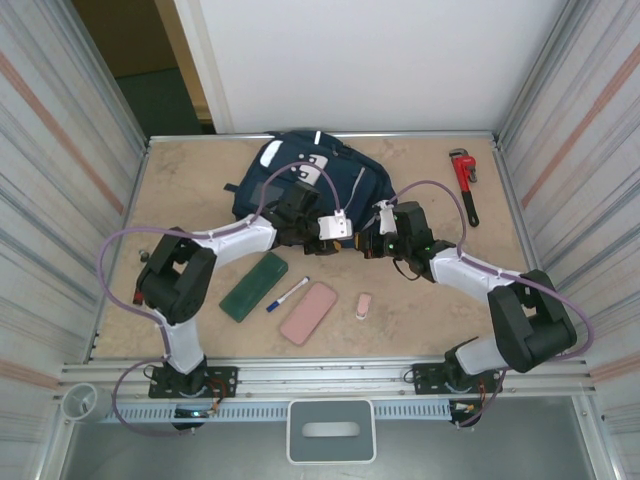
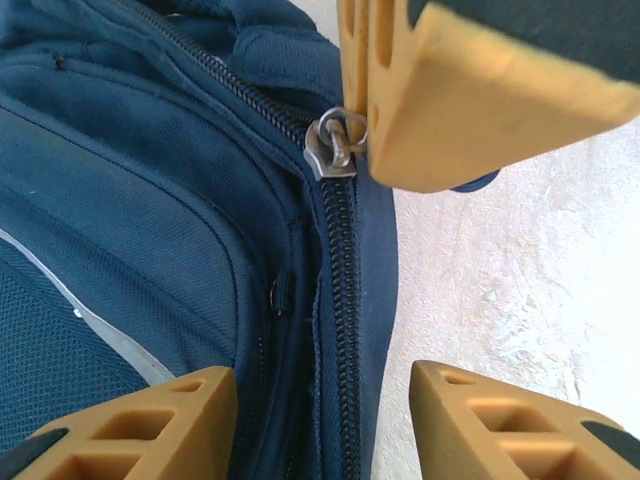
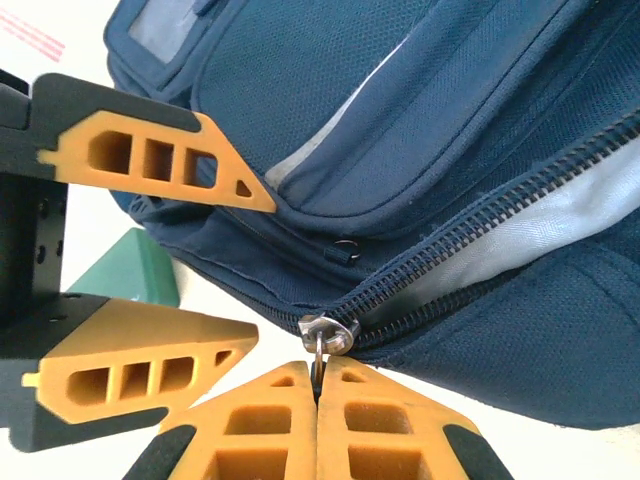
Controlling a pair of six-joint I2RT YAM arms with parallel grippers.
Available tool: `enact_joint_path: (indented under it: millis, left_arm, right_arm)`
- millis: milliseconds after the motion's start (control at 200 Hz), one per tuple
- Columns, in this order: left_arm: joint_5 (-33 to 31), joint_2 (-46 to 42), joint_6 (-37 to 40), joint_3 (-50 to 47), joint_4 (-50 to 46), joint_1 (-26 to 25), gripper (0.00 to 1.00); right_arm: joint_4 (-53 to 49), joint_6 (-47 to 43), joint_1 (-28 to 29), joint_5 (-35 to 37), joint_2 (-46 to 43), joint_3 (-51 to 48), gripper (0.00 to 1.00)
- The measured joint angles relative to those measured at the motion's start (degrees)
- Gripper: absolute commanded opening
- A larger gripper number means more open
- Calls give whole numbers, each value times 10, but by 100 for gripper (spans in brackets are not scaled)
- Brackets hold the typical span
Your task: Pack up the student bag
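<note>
With the zipper pull [image 3: 320, 345] pinched by the right tool [image 3: 318, 385] and the left tool [image 2: 322, 385] spread, the student bag [image 1: 350, 185] should be steadied and the pull drawn evenly toward 10 o'clock in the right wrist view.

The top view looks down on the whole table [image 1: 420, 300] from above its near edge. Both wrist cameras press close to the student bag [image 2: 150, 200], sharing its zipper pull [image 3: 328, 333].

left fingers [image 2: 150, 425] parted, right fingers [image 3: 390, 430] pressed together

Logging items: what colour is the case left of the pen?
The case is dark green, clearest in the top external view.
</note>
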Motion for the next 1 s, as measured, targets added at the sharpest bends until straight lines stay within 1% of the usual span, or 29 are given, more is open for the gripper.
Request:
enact_joint_path:
  millis: [45, 125, 185, 301, 436, 611, 741, 877, 997]
  left_arm:
    - [0, 3, 3, 2, 3, 0, 24]
    - [-2, 4, -2, 3, 8, 2, 7]
    - [5, 4, 0, 3, 9, 5, 0]
    - [41, -4, 0, -14, 28, 20, 0]
    - [82, -33, 1, -50, 61, 41, 0]
    - [114, -61, 2, -78, 96, 65, 0]
    - [118, -66, 3, -90, 102, 78, 0]
    - [114, -67, 2, -97, 86, 107, 0]
    - [114, -67, -3, -98, 89, 112, 0]
  right_arm:
    - [-2, 2, 0, -1, 0, 0, 0]
    - [-11, 2, 0, 3, -1, 0, 0]
    - [-21, 2, -1, 13, -4, 0, 0]
    - [-48, -1, -4, 28, -5, 9, 0]
    - [-75, -15, -3, 34, -5, 32, 0]
    - [-98, -27, -3, 36, -5, 65, 0]
    - [-100, -31, -3, 33, -6, 76, 0]
    - [-115, -38, -16, 29, -6, 67, 0]
    - [-110, -42, 11, 12, -6, 68, 0]
